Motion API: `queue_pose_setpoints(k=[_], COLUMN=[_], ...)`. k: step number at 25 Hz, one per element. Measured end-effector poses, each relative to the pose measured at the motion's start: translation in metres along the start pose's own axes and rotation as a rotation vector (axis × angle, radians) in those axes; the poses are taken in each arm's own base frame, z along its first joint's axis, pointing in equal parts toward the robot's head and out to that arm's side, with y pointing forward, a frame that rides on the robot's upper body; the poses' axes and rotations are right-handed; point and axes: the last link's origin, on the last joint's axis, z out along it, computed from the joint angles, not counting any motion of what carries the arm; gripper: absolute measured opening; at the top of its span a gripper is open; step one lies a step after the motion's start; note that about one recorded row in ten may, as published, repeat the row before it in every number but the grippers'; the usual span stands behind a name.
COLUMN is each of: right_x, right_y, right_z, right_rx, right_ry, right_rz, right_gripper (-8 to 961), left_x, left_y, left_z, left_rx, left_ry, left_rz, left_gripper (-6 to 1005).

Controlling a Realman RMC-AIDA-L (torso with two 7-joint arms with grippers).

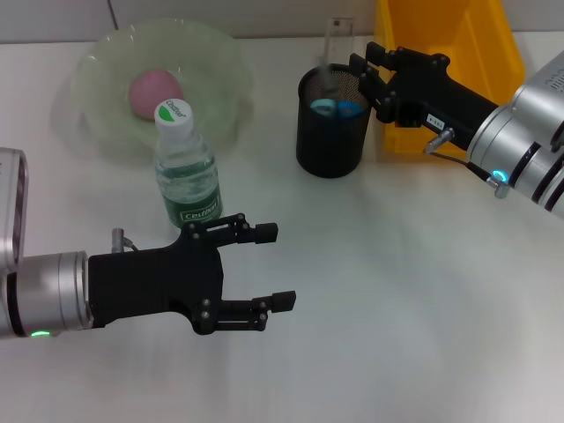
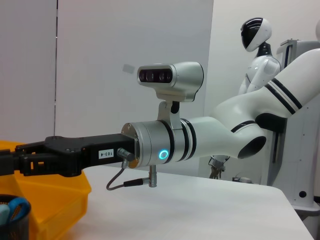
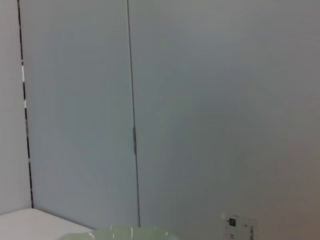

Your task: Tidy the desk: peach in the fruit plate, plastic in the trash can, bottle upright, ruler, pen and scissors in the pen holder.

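The pink peach [image 1: 156,91] lies in the pale green fruit plate [image 1: 106,62] at the back left. In front of the plate the bottle [image 1: 187,167] stands upright. My left gripper [image 1: 273,266] hovers open just ahead of the bottle, nothing between its fingers. The black mesh pen holder [image 1: 331,132] holds the blue-handled scissors [image 1: 340,107] and the clear ruler [image 1: 338,40], which sticks up. At the holder's far rim my right gripper [image 1: 365,74] is nearly closed. The yellow trash can [image 1: 458,44] stands behind it. I see no plastic and cannot make out the pen.
The left wrist view shows my right arm [image 2: 200,140] reaching over the trash can [image 2: 50,197] toward the pen holder [image 2: 12,225]. The plate's rim [image 3: 130,232] edges into the right wrist view. White desk [image 1: 397,308] spreads at the front right.
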Motion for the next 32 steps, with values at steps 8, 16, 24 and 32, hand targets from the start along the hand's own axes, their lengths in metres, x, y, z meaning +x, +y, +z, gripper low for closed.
queue_pose_setpoints(k=[8,16,24,32], right_x=[-0.01,-0.032,-0.016,0.011], right_y=[0.004,-0.01,0.033,0.057], right_z=[-0.024,-0.093,-0.165,-0.163], right_rx=[-0.03,0.0,-0.64,-0.68], right_ry=[-0.139,-0.38,0.092,0.191], right_rz=[0.022,0.109,0.19,0.149], right_gripper=[244,261,488,737], left_x=[0.0,0.001,0.002,0.002], left_y=[0.0,0.0,-0.001,-0.002], left_z=[0.0,0.0,-0.001,-0.001], left_rx=[0.001,-0.002,-0.002,-0.012], left_ry=[0.002,0.002,0.004,-0.008], left_rz=[0.001,0.003,0.005,-0.008], left_gripper=[815,815,815,815])
